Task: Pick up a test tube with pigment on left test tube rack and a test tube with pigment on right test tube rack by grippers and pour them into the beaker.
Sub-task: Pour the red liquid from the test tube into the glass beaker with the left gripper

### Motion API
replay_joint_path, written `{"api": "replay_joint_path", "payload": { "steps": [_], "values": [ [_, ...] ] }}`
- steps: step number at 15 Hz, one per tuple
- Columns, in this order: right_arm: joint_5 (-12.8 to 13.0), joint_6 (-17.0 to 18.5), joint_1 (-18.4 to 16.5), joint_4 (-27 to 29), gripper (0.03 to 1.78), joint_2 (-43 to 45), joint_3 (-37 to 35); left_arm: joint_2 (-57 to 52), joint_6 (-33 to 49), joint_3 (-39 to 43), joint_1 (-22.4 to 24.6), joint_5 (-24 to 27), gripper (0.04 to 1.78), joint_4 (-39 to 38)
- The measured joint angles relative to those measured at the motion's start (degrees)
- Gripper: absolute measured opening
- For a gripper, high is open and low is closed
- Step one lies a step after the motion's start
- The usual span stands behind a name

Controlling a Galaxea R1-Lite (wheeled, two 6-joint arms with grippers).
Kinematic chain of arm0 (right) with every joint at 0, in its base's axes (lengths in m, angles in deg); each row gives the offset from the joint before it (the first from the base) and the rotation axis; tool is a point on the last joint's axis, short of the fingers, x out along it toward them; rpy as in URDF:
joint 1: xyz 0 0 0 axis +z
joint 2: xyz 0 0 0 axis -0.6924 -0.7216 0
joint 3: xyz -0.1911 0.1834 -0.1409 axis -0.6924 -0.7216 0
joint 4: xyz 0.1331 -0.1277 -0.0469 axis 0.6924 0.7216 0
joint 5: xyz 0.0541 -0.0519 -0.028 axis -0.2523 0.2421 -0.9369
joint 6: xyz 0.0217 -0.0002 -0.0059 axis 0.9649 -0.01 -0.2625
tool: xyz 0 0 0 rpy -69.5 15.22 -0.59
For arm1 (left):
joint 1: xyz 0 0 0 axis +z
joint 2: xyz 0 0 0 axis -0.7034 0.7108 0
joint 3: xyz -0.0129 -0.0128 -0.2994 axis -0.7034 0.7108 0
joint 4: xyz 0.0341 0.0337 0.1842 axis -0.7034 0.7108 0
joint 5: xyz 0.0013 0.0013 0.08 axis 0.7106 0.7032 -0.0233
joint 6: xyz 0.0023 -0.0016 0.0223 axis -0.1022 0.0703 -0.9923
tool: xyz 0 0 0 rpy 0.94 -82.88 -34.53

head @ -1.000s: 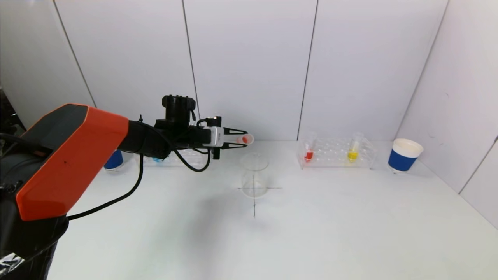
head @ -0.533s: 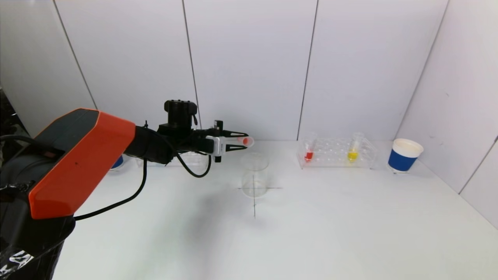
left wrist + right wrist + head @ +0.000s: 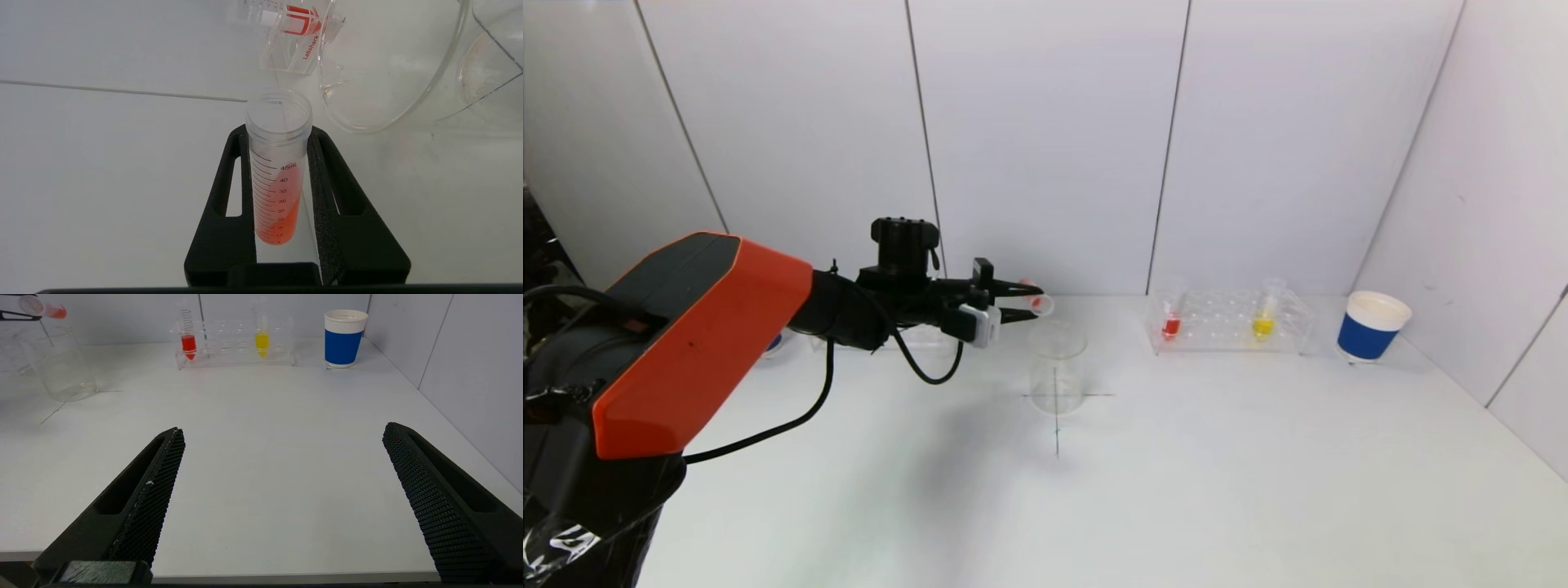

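My left gripper (image 3: pixel 1031 299) is shut on a clear graduated test tube (image 3: pixel 1037 301) holding orange-red pigment. It holds the tube tilted near level, its open mouth just above the near-left rim of the glass beaker (image 3: pixel 1058 367). In the left wrist view the tube (image 3: pixel 278 179) sits between the black fingers (image 3: pixel 327 196), with the pigment spread along its lower side and the beaker (image 3: pixel 388 61) just beyond its mouth. The right rack (image 3: pixel 1229 322) holds a red tube (image 3: pixel 1171 322) and a yellow tube (image 3: pixel 1264 320). My right gripper (image 3: pixel 284 430) is open and empty, raised near the table's front edge.
A blue paper cup (image 3: pixel 1372 327) stands right of the right rack, near the side wall. The left rack (image 3: pixel 923 335) and another blue cup (image 3: pixel 770 343) are mostly hidden behind my left arm. A black cross mark (image 3: pixel 1058 425) lies under the beaker.
My left wrist has rolled and dipped slightly, tipping the tube's mouth lower toward the beaker's rim. The right arm has not moved.
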Motion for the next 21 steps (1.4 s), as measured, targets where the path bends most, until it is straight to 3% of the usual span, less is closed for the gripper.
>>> {"api": "replay_joint_path", "payload": {
  "steps": [21],
  "values": [
    [0.00, 0.01, 0.00, 0.00, 1.76, 0.00, 0.00, -3.30, -12.63, 3.72, -2.10, -6.53, 0.42, -3.25]
  ]
}}
